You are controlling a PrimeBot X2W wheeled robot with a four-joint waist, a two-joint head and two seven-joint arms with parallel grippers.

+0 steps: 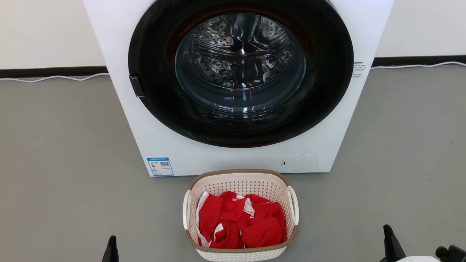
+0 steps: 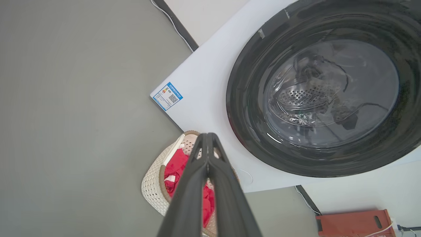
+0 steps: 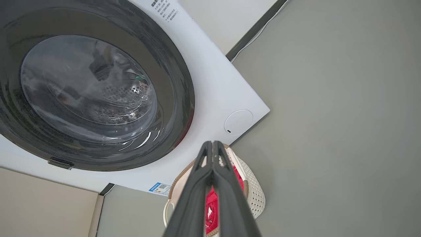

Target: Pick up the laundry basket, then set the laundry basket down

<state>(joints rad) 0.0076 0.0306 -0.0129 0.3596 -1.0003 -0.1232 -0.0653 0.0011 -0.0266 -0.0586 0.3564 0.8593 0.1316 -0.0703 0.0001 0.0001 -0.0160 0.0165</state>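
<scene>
The laundry basket point(image 1: 240, 183) (red clothes point(image 1: 255, 225) inside) sits at bottom centre below the washing machine point(image 1: 164, 145), while left tool point(image 1: 111, 249) and right tool point(image 1: 391, 244), near the bottom corners, are closed and empty.

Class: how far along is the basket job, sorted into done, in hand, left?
Done: nothing; the laundry basket sits on the floor holding red clothes. In hand: nothing; left pincer and right pincer are shut, apart from it. Left: grasp, lift, set down.

Grey floor point(image 1: 54, 163) carries washing machine point(image 1: 240, 80), laundry basket point(image 1: 240, 186) just before it.
</scene>
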